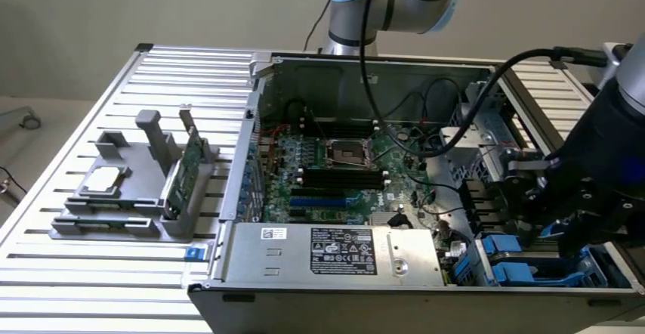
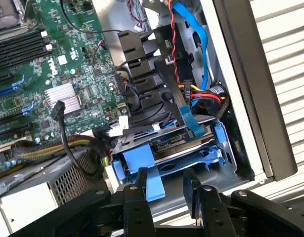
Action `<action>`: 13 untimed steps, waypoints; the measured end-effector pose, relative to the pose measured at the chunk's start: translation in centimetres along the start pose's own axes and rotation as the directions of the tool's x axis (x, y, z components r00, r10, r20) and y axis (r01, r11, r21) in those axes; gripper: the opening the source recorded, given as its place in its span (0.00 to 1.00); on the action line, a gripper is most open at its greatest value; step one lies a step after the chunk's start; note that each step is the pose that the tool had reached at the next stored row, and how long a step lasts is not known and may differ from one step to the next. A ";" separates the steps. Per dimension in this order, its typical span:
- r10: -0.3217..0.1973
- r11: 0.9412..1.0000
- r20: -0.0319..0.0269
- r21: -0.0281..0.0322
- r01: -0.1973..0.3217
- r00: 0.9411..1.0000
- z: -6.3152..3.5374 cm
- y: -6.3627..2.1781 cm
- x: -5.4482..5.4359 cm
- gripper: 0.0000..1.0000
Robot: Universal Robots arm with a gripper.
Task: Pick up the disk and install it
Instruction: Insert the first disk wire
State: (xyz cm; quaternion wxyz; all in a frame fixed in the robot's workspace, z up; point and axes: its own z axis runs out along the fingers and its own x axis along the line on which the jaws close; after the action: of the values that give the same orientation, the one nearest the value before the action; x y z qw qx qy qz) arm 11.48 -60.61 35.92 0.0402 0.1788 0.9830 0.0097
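Note:
The disk lies in its blue plastic carrier inside the drive bay at the case's front corner, with flat blue and red-black cables running beside it. In the exterior view the disk shows as blue rails at the lower right of the open computer case. My gripper hangs just off the disk's outer end. Its black fingers stand apart on either side of a blue carrier tab, with a gap to the other finger. In the exterior view the gripper sits over that bay corner.
The motherboard fills the case floor, and the power supply lies along the front. Loose black cables cross above the bay. On the exterior view's left, a grey fixture on the slatted table carries a green card and a silver chip.

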 end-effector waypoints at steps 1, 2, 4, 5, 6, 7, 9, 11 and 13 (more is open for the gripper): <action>0.014 1.000 0.000 0.000 -0.014 1.000 0.05 0.00 0.0 0.42; 0.028 1.000 0.000 -0.001 -0.028 1.000 0.09 0.00 0.0 0.42; 0.053 0.999 0.000 -0.001 -0.053 0.999 0.14 -0.01 0.0 0.42; 0.064 0.998 0.000 -0.001 -0.064 0.998 0.16 0.00 0.0 0.42; 0.072 0.997 -0.001 -0.002 -0.072 0.997 0.19 0.01 0.0 0.42; 0.080 0.997 -0.001 -0.003 -0.080 0.997 0.20 0.03 -0.1 0.42; 0.094 0.996 -0.001 -0.003 -0.094 0.996 0.21 0.06 -0.1 0.42; 0.107 0.994 -0.001 -0.003 -0.107 0.994 0.23 0.11 -0.2 0.42; 0.118 0.993 0.000 -0.002 -0.118 0.993 0.25 0.17 -0.3 0.42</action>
State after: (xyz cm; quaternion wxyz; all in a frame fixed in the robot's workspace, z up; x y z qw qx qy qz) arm 11.85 -60.56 35.70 0.0396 0.2366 0.9707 0.0132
